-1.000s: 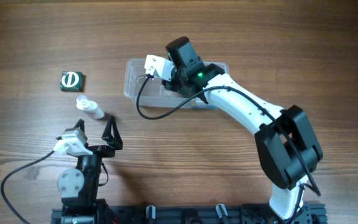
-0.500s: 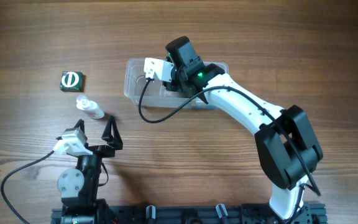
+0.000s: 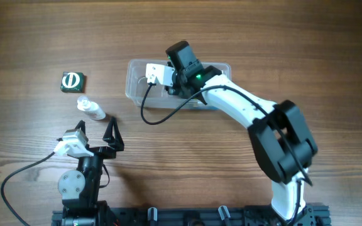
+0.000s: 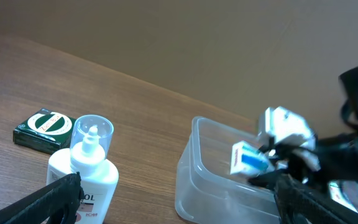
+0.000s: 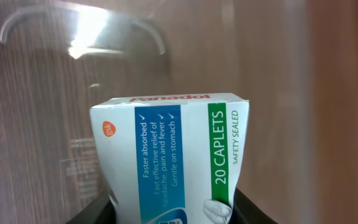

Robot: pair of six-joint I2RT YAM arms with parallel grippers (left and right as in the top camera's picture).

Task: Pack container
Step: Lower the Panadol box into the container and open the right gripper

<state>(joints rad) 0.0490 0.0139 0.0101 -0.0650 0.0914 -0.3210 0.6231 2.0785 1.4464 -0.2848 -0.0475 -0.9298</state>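
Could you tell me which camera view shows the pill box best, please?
Right wrist: the box fills the frame, print readable. Left wrist shows it small and blurred at the container; overhead hides it.

Items counted: one clear container point(image 3: 132, 80); at least three small packages, namely one dark green box point(image 3: 73, 81), one white, blue and green caplet box point(image 5: 173, 155) and one more lying in the container; one white bottle point(image 3: 90, 109) with clear cap. Robot arms, two in all: left arm point(image 3: 80, 177), right arm point(image 3: 244, 108).
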